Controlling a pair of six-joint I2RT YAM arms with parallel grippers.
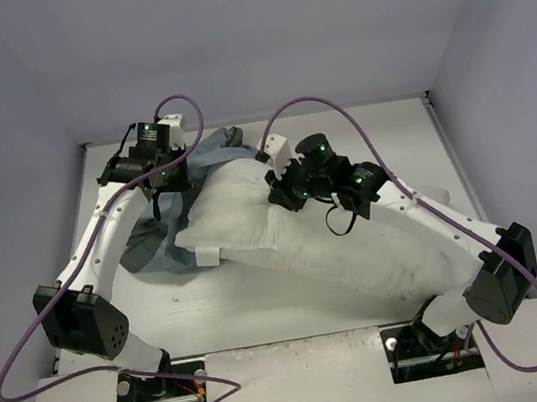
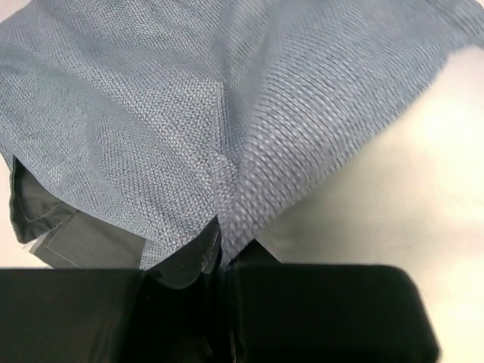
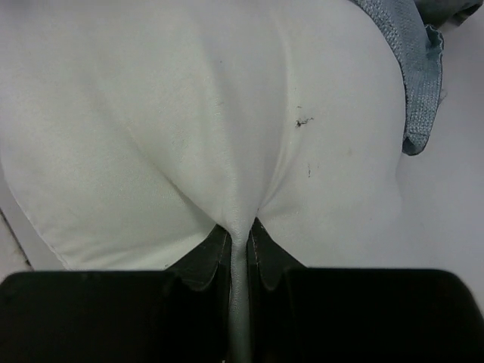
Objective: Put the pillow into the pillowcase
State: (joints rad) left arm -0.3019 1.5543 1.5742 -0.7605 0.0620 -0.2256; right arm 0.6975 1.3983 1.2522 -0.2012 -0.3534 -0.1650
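Top external shows one pillow (image 1: 250, 209) lying across the table (image 1: 264, 308), with one pillowcase (image 1: 149, 249) bunched at its left end. Two grippers working: left gripper (image 2: 221, 253) pinching pillowcase fabric, right gripper (image 3: 240, 246) pinching a pillow fold.

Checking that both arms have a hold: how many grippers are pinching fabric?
2. The left gripper pinches the pillowcase at the back left; the right gripper pinches a fold of the pillow near the middle. Neither is hidden.

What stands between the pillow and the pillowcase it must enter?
Nothing visible: the pillow lies against the pillowcase, no other object between. The left fingers pinch the pillowcase, the right fingers the pillow.
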